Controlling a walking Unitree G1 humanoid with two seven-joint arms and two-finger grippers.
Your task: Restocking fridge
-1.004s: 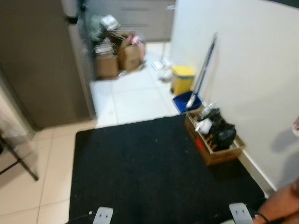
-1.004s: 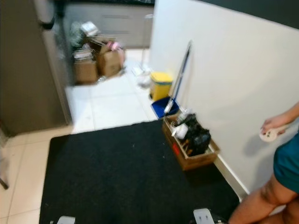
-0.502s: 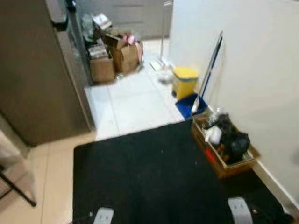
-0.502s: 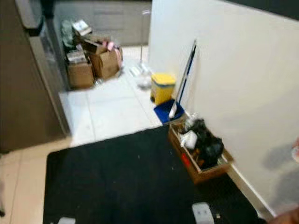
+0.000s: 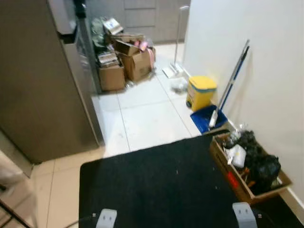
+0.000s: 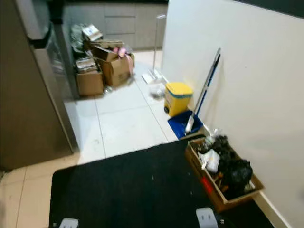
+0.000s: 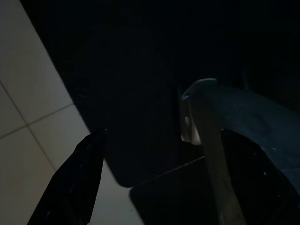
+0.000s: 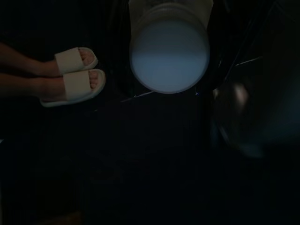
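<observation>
Pale floor tiles (image 5: 142,114) run ahead between a white wall (image 5: 266,61) and the tall grey fridge (image 5: 38,80), with a black mat (image 5: 156,185) underfoot. Cardboard boxes (image 5: 126,64), a yellow bin (image 5: 201,92), a blue dustpan (image 5: 205,118) and a wooden crate (image 5: 247,166) line the way. The right gripper (image 8: 168,28) hangs low, its fingers closed on a white bottle (image 8: 168,55) seen end-on; a person's sandalled feet (image 8: 70,77) stand beside it. The left gripper (image 7: 154,183) hangs idle, fingers spread and empty. Walking well means steering left toward the fridge, clear of the crate, with the bottle kept steady.

No text or label can be read.
</observation>
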